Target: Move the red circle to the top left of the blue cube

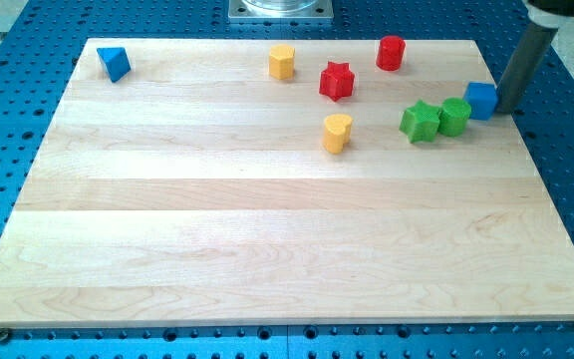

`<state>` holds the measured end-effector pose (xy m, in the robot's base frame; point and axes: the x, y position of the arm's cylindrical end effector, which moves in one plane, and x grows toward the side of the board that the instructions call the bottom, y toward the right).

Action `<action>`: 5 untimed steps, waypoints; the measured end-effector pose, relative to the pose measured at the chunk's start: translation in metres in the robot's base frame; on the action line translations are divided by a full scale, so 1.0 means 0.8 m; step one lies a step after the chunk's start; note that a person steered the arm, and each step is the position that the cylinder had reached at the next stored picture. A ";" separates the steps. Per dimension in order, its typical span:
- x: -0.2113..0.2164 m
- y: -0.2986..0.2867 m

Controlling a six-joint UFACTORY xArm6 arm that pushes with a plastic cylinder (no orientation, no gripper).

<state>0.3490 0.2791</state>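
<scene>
1. Eight blocks lie on the wooden worktop [267,239], all in its upper half.
2. The red circle [391,52] stands near the top edge, right of the middle, clear of every other block.
3. The blue cube [481,100] sits at the right edge, below and to the right of the red circle, touching or just beside a green cylinder [454,117]; a green star [421,122] adjoins that cylinder on its left.
4. My tip [509,108] rests just beside the blue cube's right side, at the worktop's right edge; there is no hand on this rod, so nothing is clamped.
5. A red star [337,81] lies below and left of the red circle.
6. Two yellow blocks stand near the middle: one [282,62] by the top edge, one [337,133] lower.
7. A blue triangle [115,64] occupies the top left corner.
</scene>
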 end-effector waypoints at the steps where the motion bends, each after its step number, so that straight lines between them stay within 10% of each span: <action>1: -0.016 -0.045; 5: -0.122 -0.193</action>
<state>0.2516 0.1249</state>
